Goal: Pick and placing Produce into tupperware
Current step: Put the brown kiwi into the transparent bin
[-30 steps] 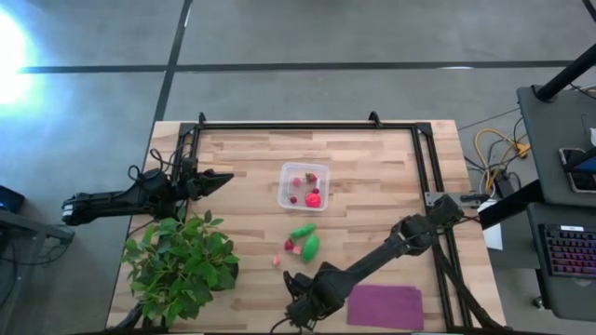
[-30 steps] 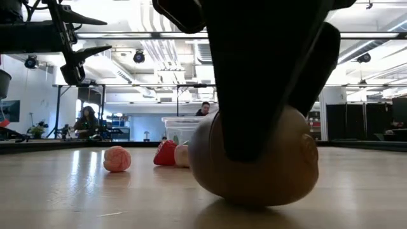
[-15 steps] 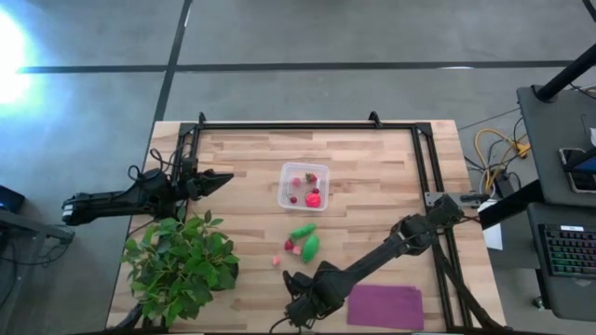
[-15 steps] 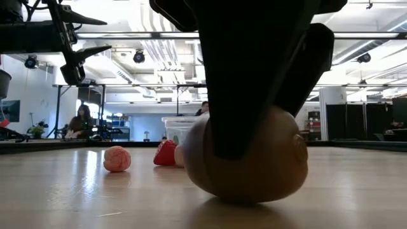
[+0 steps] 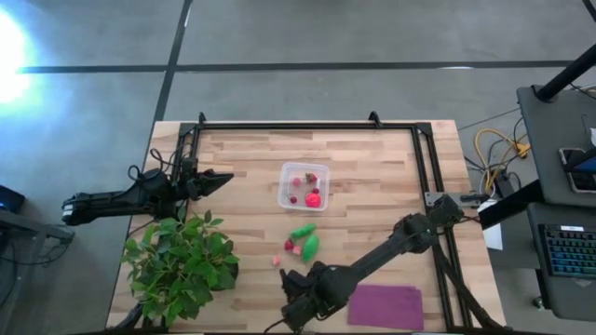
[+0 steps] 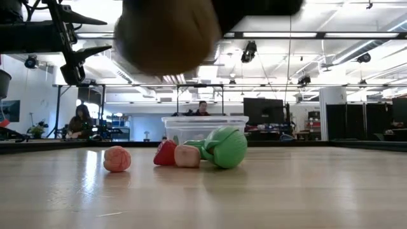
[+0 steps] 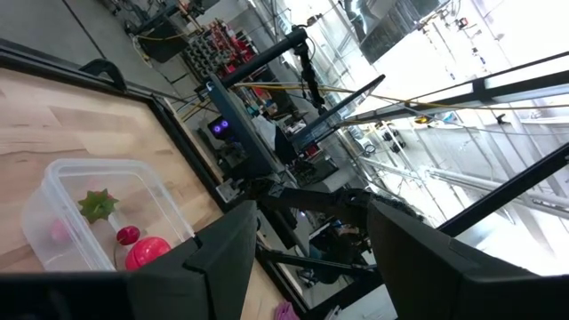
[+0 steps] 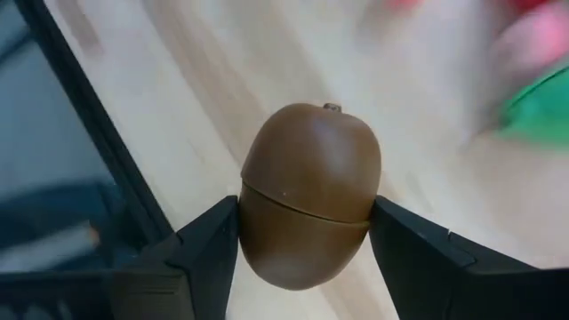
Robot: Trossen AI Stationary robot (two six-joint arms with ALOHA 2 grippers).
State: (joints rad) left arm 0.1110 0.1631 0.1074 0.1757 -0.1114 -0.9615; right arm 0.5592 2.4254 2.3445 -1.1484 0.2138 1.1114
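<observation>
Low view shows the brown kiwi (image 6: 166, 35) clamped in the right gripper (image 8: 307, 233), now lifted off the near table edge (image 5: 251, 321) — open wood beneath. Farther back, the tupperware (image 5: 304, 186); left gripper (image 5: 226, 177) hovers, fingers apart.

A: What is lying near the left gripper (image 7: 307, 258)?

B: Its two dark fingers (image 7: 227, 258) are standing apart, holding nothing. Past them, a clear tupperware (image 7: 53, 191) is sitting on the wooden table (image 7: 62, 120).

A: What is it holding?

B: A leafy green piece (image 7: 96, 205), a bright pink piece (image 7: 147, 252) and a small red piece (image 7: 128, 235).
</observation>
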